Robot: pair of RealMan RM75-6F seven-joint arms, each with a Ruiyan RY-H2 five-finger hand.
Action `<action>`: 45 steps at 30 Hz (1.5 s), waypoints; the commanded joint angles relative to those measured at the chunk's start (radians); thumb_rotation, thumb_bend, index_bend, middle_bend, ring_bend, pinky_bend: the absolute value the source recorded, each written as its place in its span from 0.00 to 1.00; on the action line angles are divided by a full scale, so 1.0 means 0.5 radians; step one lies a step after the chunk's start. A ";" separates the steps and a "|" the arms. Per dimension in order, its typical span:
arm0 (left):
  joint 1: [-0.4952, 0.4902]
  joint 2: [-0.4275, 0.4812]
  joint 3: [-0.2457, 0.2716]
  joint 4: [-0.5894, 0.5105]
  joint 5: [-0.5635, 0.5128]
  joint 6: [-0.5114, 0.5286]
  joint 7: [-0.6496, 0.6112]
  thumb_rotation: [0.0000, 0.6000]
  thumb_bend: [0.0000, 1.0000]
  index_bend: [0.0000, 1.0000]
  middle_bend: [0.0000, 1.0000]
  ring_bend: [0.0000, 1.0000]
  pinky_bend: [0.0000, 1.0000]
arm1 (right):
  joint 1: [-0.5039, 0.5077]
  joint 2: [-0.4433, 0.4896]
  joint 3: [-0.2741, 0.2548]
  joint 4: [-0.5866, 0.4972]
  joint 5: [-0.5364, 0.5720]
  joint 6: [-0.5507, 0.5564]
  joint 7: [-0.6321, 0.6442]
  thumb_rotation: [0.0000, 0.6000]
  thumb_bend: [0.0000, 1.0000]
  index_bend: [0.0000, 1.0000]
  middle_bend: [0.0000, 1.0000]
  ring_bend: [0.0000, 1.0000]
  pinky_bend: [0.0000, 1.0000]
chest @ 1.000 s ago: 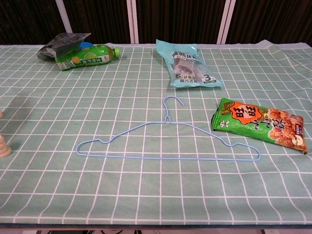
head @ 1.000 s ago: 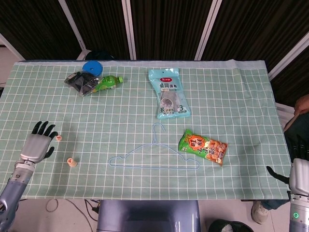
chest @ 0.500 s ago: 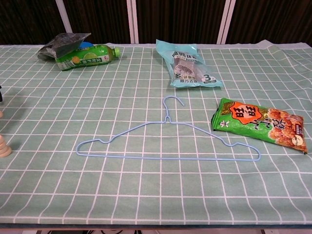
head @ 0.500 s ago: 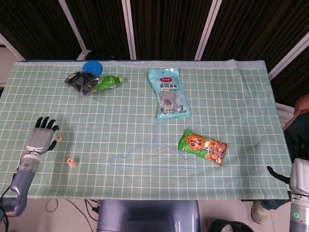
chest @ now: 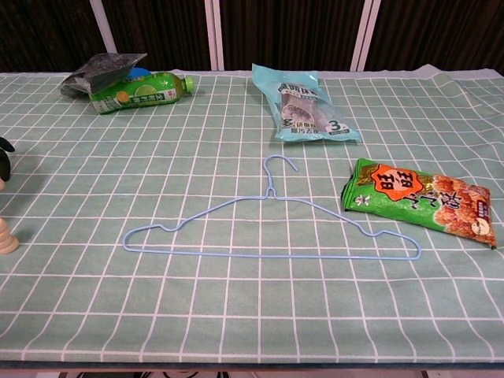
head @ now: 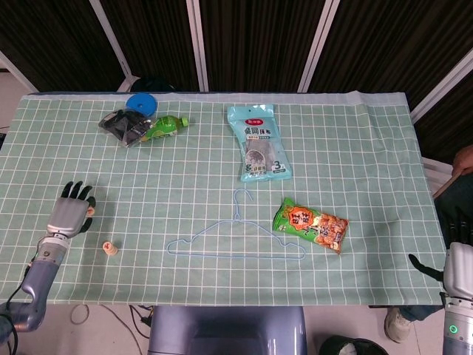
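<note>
Nearest the front edge of the green checked tablecloth (head: 355, 281), the right hand (head: 452, 275) sits off the cloth's right front corner, beside the table; its silver back shows, with its dark thumb stretched out over the cloth and its dark fingers pointing away. On the near left, a small wooden chess piece (head: 109, 248) stands upright close to the front edge, apart from everything else. Just beyond it the left hand (head: 68, 216) rests on the cloth near the left edge, back upward, dark fingers spread apart and pointing away, holding nothing. A second small wooden chess piece (head: 89, 211) sits right at its fingertips on the right side, partly hidden; contact cannot be judged.

In the middle of the near half lies a blue wire clothes hanger (head: 235, 244) flat, hook pointing away, with bare cloth all round it on the left and front. Just right of it, close to but not touching its shoulder, lies a green and orange snack bag (head: 311, 226). The cloth right of the bag is bare to the right edge.

Farther back, a pale blue packet (head: 258, 142) lies flat at centre. At far left, a green drink bottle (head: 162, 127) lies on its side against a dark crumpled bag (head: 121, 124), with a blue round lid (head: 141, 103) behind them near the far edge.
</note>
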 commanded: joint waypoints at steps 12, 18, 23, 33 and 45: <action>0.003 -0.012 0.005 0.020 -0.020 -0.006 0.004 1.00 0.34 0.42 0.13 0.00 0.06 | -0.001 -0.002 0.003 -0.002 0.009 0.002 -0.009 1.00 0.20 0.10 0.03 0.05 0.00; 0.002 -0.010 0.009 0.012 -0.011 0.002 -0.011 1.00 0.34 0.44 0.13 0.00 0.06 | 0.000 -0.005 0.005 -0.004 0.016 0.001 -0.017 1.00 0.20 0.10 0.03 0.06 0.00; 0.004 -0.009 0.010 0.012 -0.016 0.003 -0.004 1.00 0.34 0.44 0.13 0.00 0.06 | 0.000 -0.003 0.004 -0.005 0.015 0.001 -0.017 1.00 0.20 0.10 0.03 0.06 0.00; 0.006 -0.006 0.012 0.008 -0.024 0.005 0.009 1.00 0.34 0.47 0.14 0.00 0.06 | -0.001 -0.005 0.008 -0.005 0.022 0.004 -0.019 1.00 0.21 0.11 0.03 0.06 0.00; 0.014 0.089 0.013 -0.198 0.049 0.124 0.009 1.00 0.34 0.48 0.14 0.00 0.06 | -0.002 -0.006 0.008 -0.008 0.023 0.005 -0.021 1.00 0.21 0.11 0.03 0.06 0.00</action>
